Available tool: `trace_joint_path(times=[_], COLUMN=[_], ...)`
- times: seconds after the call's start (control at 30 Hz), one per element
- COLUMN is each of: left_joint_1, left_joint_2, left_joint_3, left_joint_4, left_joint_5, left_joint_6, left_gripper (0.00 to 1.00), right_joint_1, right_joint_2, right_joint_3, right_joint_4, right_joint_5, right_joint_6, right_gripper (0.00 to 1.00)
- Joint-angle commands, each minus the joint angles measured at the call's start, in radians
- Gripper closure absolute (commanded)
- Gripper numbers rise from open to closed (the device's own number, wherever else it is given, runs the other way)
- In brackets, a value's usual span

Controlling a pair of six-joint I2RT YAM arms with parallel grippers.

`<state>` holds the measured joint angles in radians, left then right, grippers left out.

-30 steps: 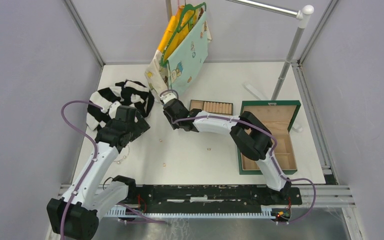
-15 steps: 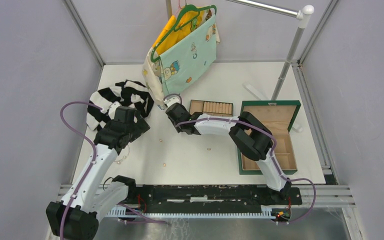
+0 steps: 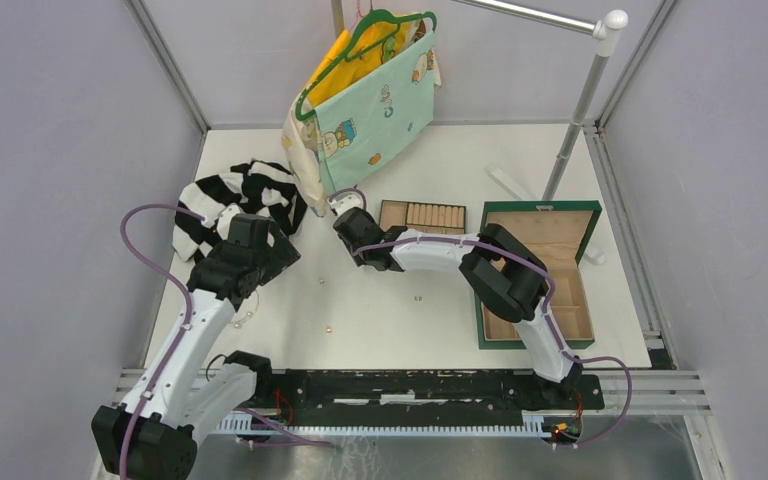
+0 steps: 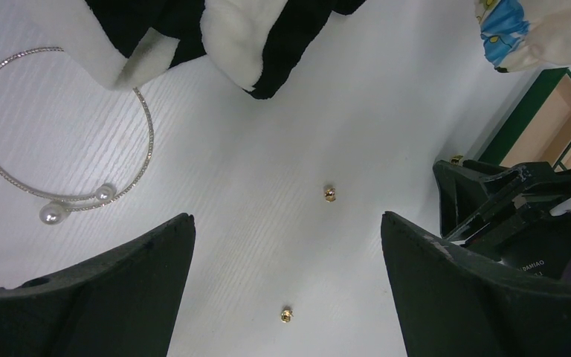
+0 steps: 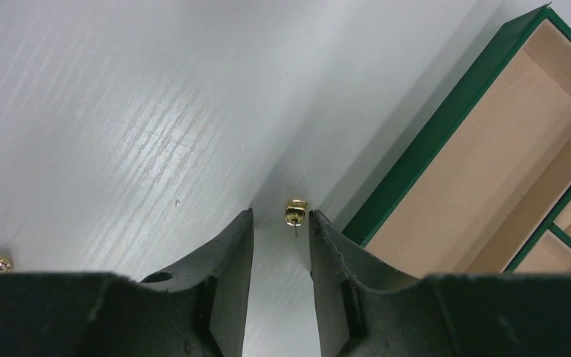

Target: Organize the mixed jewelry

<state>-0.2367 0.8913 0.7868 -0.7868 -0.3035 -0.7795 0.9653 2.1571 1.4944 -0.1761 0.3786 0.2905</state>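
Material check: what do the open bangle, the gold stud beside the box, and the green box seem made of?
The bangle: thin silvery metal, sparkly as if stone-set, ending in glossy pearl-like beads. The gold stud: polished gold-coloured metal, bright highlight, thin pin. The green box: rigid, green outside, matte tan lining, possibly suede or card.

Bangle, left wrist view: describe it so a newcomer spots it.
Top left of the left wrist view is a striped cloth; the bangle lies on the table, partly under its edge. It is a thin open hoop ending in two pearls, unlike the tiny gold studs nearby.
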Motion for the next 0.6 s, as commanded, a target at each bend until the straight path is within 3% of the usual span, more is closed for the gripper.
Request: trace_joint_path(times=[0.0, 0.33, 0.57], left_joint_1=[0.007, 0.007, 0.007], left_joint_2=[-0.016, -0.008, -0.011], left_joint_3=[0.000, -0.001, -0.003], left_joint_4=[0.021, 0.026, 0.028], left_joint_5=[0.012, 0.012, 0.013], left_joint_6=[0.045, 0.048, 0.049], left_gripper=[0.00, 0.00, 0.00], right_joint_1=[-0.010, -0.017, -0.021], right_joint_2=[-0.033, -0.029, -0.019], right_joint_3=[0.036, 0.058, 0.064], right_joint_4=[0.017, 0.023, 0.018], right_joint_5=[0.030, 0.026, 0.021], right_joint_6=[0.005, 0.013, 0.016], right_gripper=[0.61, 0.66, 0.75])
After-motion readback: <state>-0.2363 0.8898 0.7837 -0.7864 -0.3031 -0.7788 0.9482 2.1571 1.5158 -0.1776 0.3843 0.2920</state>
